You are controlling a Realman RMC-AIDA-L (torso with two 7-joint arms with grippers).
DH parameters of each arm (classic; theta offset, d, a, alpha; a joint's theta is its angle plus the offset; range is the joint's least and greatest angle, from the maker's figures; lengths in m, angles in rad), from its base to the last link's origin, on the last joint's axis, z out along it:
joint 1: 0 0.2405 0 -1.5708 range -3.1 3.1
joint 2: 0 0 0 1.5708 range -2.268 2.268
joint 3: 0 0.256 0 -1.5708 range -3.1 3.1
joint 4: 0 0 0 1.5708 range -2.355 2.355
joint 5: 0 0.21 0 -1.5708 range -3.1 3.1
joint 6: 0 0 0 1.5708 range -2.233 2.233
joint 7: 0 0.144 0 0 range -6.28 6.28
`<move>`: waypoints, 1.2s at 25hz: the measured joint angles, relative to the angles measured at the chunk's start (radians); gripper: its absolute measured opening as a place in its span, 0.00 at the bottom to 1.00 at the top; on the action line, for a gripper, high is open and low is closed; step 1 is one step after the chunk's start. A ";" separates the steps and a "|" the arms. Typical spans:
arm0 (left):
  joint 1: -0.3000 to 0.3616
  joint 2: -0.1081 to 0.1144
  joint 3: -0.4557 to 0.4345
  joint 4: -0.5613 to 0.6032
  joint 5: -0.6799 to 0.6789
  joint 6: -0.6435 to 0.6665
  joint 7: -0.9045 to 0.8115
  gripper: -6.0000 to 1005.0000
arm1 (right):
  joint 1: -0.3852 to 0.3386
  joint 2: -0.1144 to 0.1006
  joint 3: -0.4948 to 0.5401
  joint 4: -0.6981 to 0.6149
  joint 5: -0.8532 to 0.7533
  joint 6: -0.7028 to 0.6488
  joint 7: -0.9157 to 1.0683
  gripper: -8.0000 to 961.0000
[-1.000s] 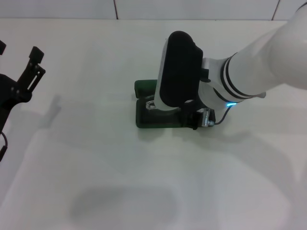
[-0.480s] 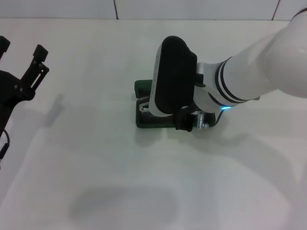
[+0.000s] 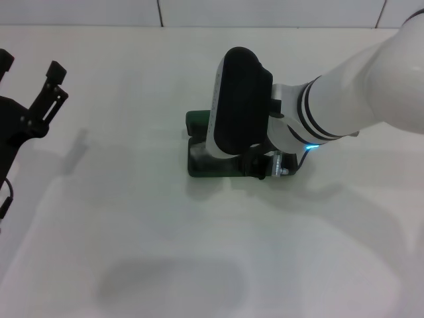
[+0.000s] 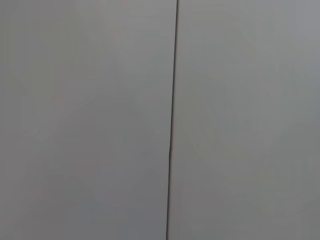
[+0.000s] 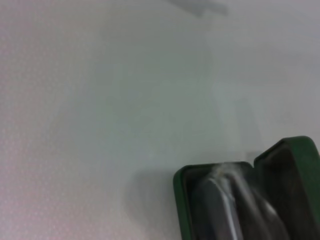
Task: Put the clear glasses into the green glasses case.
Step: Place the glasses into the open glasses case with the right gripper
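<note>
The green glasses case point(image 3: 199, 165) lies open near the table's middle, its lid point(image 3: 197, 121) toward the back. My right arm's wrist covers most of it. My right gripper point(image 3: 257, 167) is low over the case's right part. In the right wrist view the green glasses case point(image 5: 179, 192) shows its dark inside, and the clear glasses point(image 5: 235, 192) lie in it as a blurred, glassy shape, with the lid point(image 5: 295, 160) standing beside it. At the far left my left gripper point(image 3: 28, 67) stays raised and open, holding nothing.
A white table point(image 3: 132, 232) spreads around the case, with a tiled wall line point(image 3: 159, 13) at the back. The left wrist view holds only a grey surface with one dark seam point(image 4: 172, 120).
My right arm has shifted a little to the left over the case and stays low there. The left gripper has barely moved.
</note>
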State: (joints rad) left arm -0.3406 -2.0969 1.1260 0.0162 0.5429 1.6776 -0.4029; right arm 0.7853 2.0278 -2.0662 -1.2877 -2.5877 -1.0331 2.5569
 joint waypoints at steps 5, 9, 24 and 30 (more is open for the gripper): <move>-0.001 0.000 0.000 0.000 0.000 -0.010 0.003 0.87 | 0.001 0.000 0.000 0.001 -0.002 0.000 0.000 0.23; -0.001 0.000 0.000 0.001 0.000 -0.012 0.004 0.87 | -0.003 0.000 -0.001 -0.012 -0.003 0.000 0.000 0.30; -0.004 0.002 -0.001 0.002 -0.004 -0.027 0.007 0.87 | -0.022 0.000 -0.003 -0.075 0.014 -0.059 0.000 0.38; -0.007 0.002 -0.001 0.002 -0.004 -0.034 0.007 0.87 | -0.047 0.000 -0.004 -0.097 0.016 -0.073 0.000 0.39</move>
State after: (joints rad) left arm -0.3471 -2.0953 1.1254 0.0184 0.5393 1.6436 -0.3958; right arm 0.7379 2.0278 -2.0702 -1.3847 -2.5720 -1.1056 2.5569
